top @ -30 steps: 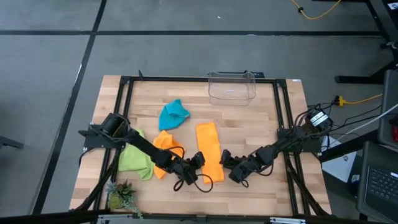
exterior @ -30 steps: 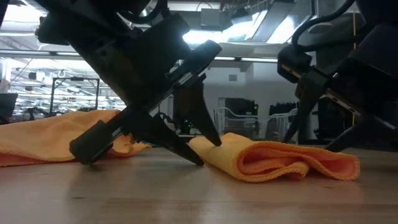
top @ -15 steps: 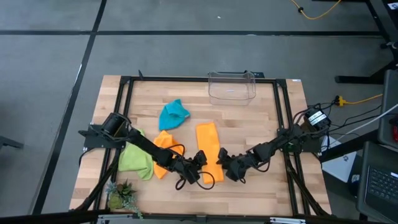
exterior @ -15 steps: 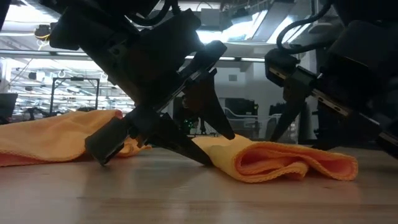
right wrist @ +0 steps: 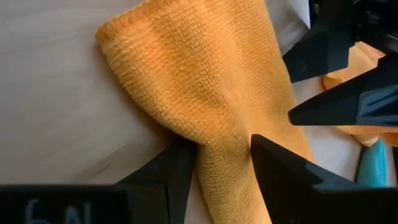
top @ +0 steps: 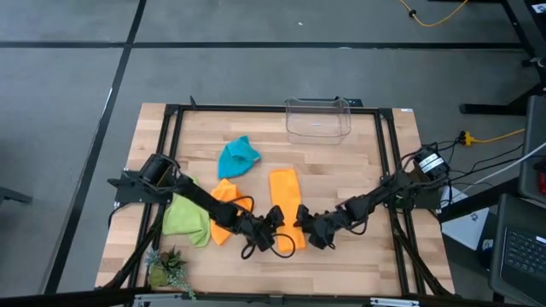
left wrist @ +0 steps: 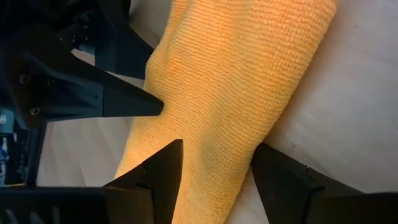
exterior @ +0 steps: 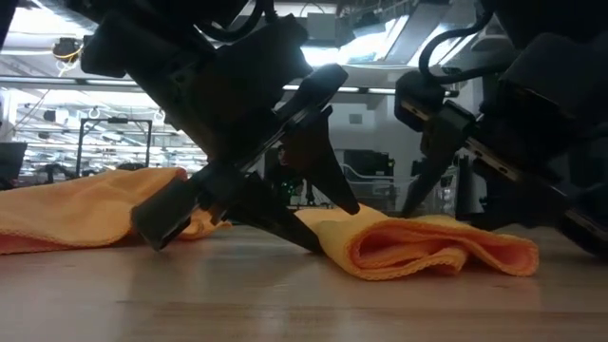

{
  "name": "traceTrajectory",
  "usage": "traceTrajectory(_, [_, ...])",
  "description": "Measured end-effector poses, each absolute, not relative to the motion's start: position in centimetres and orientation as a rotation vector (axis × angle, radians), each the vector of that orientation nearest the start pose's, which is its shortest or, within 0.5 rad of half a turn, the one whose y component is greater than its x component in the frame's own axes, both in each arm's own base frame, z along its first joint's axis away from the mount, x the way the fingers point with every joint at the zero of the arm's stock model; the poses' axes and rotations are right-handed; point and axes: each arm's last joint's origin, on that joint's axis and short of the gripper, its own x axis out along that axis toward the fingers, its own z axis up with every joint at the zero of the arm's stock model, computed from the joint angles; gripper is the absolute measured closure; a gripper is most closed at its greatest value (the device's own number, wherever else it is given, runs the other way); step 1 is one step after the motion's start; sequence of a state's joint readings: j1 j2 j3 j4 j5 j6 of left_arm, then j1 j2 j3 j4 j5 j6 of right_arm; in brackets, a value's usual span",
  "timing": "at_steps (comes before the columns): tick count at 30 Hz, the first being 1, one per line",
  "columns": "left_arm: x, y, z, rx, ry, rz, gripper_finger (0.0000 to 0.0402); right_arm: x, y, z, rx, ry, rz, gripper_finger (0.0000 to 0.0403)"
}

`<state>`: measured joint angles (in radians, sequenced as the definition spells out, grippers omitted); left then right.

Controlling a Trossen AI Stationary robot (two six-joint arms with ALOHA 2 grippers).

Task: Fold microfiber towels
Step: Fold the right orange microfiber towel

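You will find the folded orange towel (top: 287,210) flat on the table (top: 358,170), its near end between the spread jaws of both grippers. The left gripper (top: 275,217) straddles it from one side, the right gripper (top: 304,224) from the other; neither has closed on the cloth.

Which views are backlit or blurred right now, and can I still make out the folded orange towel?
Low view: bright ceiling lights behind leave both arms near-black silhouettes, but the folded orange towel stays clear. Left wrist view: towel weave sharp, left pincer fingers dark and soft. Right wrist view: the same, right pincer straddling the towel. High view: even light, no glare.
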<state>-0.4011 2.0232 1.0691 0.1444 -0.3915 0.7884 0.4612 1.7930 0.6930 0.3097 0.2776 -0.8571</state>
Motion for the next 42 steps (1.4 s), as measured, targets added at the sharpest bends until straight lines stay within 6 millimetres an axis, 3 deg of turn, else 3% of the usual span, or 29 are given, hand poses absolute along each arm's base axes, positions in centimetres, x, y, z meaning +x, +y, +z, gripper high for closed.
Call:
traceTrajectory(9, [36.6,-13.8,10.7,0.927,0.729,-0.282,0.0231,28.2,12.9,10.2,-1.075,0.637,0.490,0.0247])
traceTrajectory(20, [36.8,-13.5,10.5,0.624,0.753,-0.248,0.0345,28.1,12.8,10.0,-0.960,0.661,0.481,0.0352])
traceTrajectory(25, [36.7,-13.3,10.4,0.540,0.778,-0.240,0.0396,28.1,12.8,10.0,-0.780,0.690,0.421,0.0393])
traceTrajectory(34, [37.0,-12.6,10.5,0.407,0.791,-0.228,0.0401,28.3,12.9,10.3,-0.518,0.697,0.299,0.0396])
traceTrajectory(42, [36.9,-12.3,11.1,0.203,0.811,-0.163,0.0401,28.6,12.5,10.4,-0.087,0.745,0.180,0.0397])
